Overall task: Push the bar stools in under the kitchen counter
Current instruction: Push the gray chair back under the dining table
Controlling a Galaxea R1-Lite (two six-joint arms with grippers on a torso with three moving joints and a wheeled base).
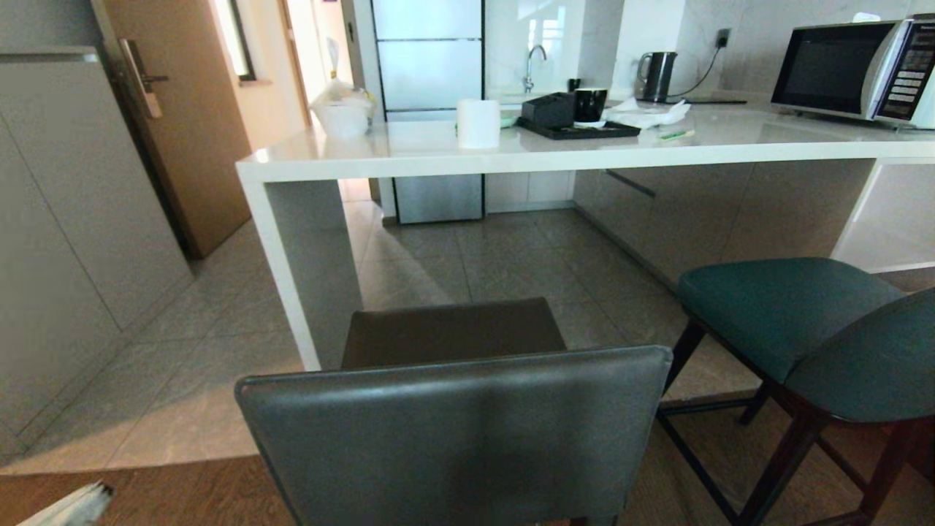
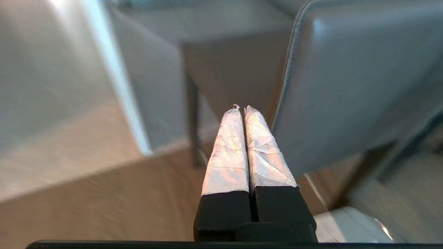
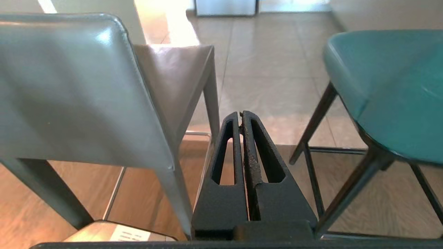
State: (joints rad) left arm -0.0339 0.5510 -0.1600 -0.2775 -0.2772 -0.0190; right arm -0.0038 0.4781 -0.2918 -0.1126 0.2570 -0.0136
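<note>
Your left gripper (image 2: pixel 241 109) has its white-wrapped fingers (image 2: pixel 228 148) pressed together and holds nothing; it points at the gap just beside the outer edge of the dark grey stool's rectangular back (image 2: pixel 353 83), near it but not touching. Beyond its tips you have that stool's brown seat (image 2: pixel 228 69), and further off the white end panel of the kitchen counter (image 2: pixel 114 76). Your right gripper (image 3: pixel 241 114) is also closed and empty, its black fingers (image 3: pixel 228 152) meeting at the tips. It sits in the space between the two stools: the dark grey stool (image 3: pixel 76 90) on one side of it, the teal stool (image 3: pixel 391 86) on the other, neither touched. From your head camera, the grey stool (image 1: pixel 453 431) stands directly in front of you, its seat nearing the kitchen counter (image 1: pixel 555 157) edge, while the teal stool (image 1: pixel 789 314) stands to its right, seat still in front of the slab.
</note>
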